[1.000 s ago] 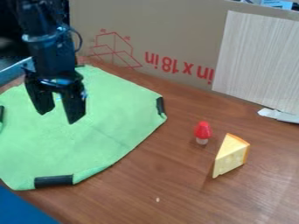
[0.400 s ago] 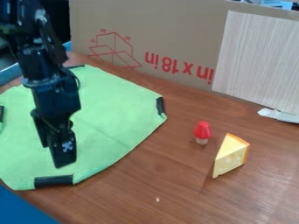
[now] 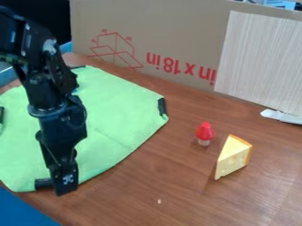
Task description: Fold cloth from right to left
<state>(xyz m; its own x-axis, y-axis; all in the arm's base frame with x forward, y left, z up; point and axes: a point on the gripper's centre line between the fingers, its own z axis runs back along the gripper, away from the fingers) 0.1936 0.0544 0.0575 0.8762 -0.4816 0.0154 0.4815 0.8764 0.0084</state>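
Camera view: inverted lettering (image 3: 171, 65) on cardboard (image 3: 171, 26), hand (image 3: 63, 187) at edge of green cloth (image 3: 121, 112), open or closed unclear.

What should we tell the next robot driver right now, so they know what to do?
Gripper: at the green cloth's near edge, by a black strip; can't tell if it has hold.
Things: cloth spread out on the table; toy cheese and red-topped toy beside it.
Done: no fold across yet.
Left: the whole right-to-left fold.
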